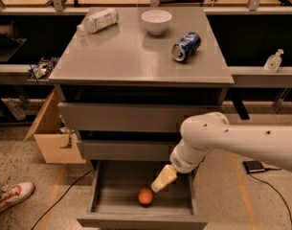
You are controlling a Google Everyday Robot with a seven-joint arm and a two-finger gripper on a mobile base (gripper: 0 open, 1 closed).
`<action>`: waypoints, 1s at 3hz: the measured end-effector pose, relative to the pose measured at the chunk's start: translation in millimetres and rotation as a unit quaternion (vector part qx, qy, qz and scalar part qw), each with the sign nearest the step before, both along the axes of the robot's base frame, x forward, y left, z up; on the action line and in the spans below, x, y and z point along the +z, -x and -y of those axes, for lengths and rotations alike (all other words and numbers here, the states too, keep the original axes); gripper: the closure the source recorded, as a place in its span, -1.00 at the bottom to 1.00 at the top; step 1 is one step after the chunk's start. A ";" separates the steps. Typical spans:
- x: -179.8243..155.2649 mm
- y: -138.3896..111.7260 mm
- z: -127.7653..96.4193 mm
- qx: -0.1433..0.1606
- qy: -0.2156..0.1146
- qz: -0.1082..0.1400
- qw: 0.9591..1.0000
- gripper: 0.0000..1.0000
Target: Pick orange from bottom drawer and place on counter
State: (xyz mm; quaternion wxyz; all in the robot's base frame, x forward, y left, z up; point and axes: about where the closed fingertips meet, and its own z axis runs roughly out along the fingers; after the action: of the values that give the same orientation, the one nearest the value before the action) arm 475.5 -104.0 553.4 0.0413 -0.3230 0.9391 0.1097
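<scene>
One orange (145, 196) lies loose in the open bottom drawer (103, 195), below the front edge of the table (131, 56). The gripper (163, 178) hangs just beside it; I cannot tell how wide its jaws stand. A glancing touch could roll the orange away.

The scene is covered by one camera only, set high in front of the drawer cabinet (136, 116) and tilted downward at middle distance. The counter (136, 56) is taken in whole in the upper half, the open bottom drawer (114, 198) at the lower edge. The arm (241, 140) is cut by the right edge of the view, and the gripper (163, 178) is seen over the drawer, just beside the orange (145, 196)
</scene>
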 end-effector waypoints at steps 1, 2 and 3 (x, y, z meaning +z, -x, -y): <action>-40.3 -10.9 -2.4 -0.062 -0.009 -0.013 0.998 -1.00; -84.9 -23.3 -5.9 -0.118 -0.027 -0.037 0.992 -1.00; -84.9 -23.3 -6.0 -0.118 -0.027 -0.037 0.992 -1.00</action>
State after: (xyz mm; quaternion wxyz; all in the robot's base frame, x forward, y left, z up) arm 498.8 -98.0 468.5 0.0278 -0.2047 0.9682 0.1412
